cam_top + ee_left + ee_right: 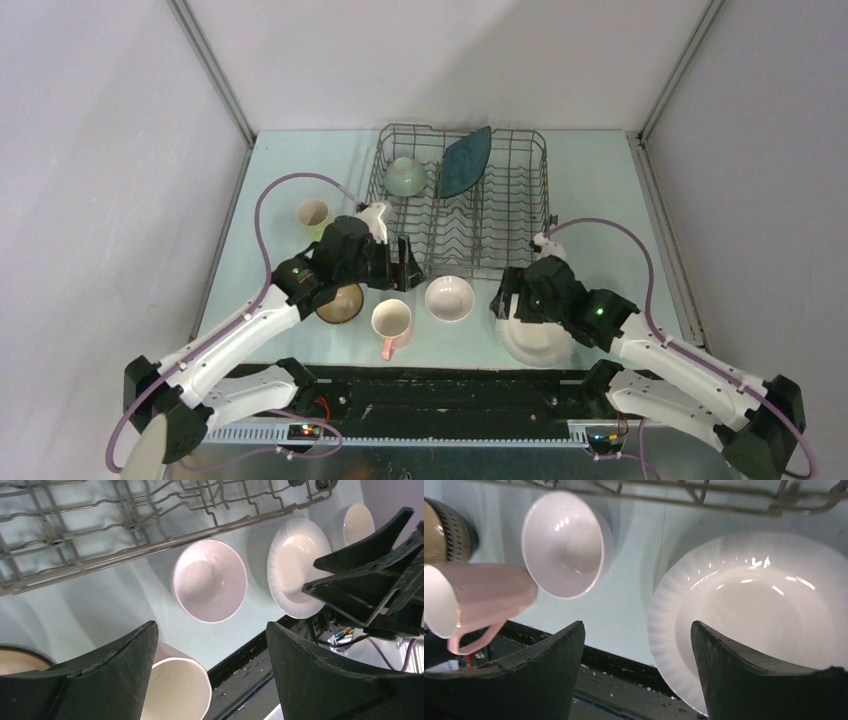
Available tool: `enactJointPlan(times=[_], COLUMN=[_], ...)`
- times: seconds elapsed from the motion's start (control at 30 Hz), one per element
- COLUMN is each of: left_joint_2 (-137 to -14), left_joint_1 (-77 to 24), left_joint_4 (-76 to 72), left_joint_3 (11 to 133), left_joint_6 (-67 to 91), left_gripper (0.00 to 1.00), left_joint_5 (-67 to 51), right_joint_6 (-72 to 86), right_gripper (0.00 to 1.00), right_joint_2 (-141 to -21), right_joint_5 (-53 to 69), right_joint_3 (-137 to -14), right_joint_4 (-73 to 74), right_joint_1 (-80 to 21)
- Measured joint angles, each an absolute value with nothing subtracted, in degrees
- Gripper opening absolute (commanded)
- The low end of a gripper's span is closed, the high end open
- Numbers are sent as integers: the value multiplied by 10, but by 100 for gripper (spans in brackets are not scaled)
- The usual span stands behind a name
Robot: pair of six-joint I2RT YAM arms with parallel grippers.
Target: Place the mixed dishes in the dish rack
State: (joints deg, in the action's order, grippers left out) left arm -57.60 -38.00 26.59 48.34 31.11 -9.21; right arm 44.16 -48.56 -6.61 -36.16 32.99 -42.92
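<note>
1. Left fingers [115, 675]: apart, nothing between them, touching nothing. They hang over the bench [600, 200] just off the near-left corner of the dish rack [510, 200], with the white bowl [210, 580] ahead of them and the pink mug [175, 685] just under one finger.
2. Right fingers [764, 680]: apart, clamped on nothing. They hover above the far-left rim of the white round plate [749, 605], which lies flat on the bench. Neither tip touches the rim.
3. Rack contents: the pale green bowl [404, 176] and the dark teal angular plate [465, 162], the plate standing on edge among the tines.
4. Not yet loaded, all on the bench near the rack: the white bowl, pink mug and white round plate, the brown bowl [340, 303] partly under the left arm, and the pale yellow-green mug [314, 214] left of the rack.
5. Assessment: the step in hand appears to be the pick-up of the white round plate by the right arm. The left arm's target, bowl or mug, cannot be settled.
6. Next move: one finger must get under the flat plate's rim before the fingers close. The plate then needs tilting on edge into a free row of tines. A shallow bite risks the glazed rim slipping out.
</note>
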Motion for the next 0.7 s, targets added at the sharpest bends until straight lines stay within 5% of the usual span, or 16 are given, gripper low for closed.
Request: enactJointPlan(times=[0.37,0.7], left_joint_2=[-639,-793], left_joint_1=[-521,-617], left_joint_4=[167,-43], left_joint_3=[479,447], left_joint_6=[363,508], left_gripper=[90,91], left_joint_5=[-45,-23], right_joint_6=[563,517], right_gripper=[81,80], right_joint_2=[-495,-365], right_joint_5=[-225,-236], right_joint_3=[-361,-363], right_joint_4=[433,477], right_joint_1=[-522,-225])
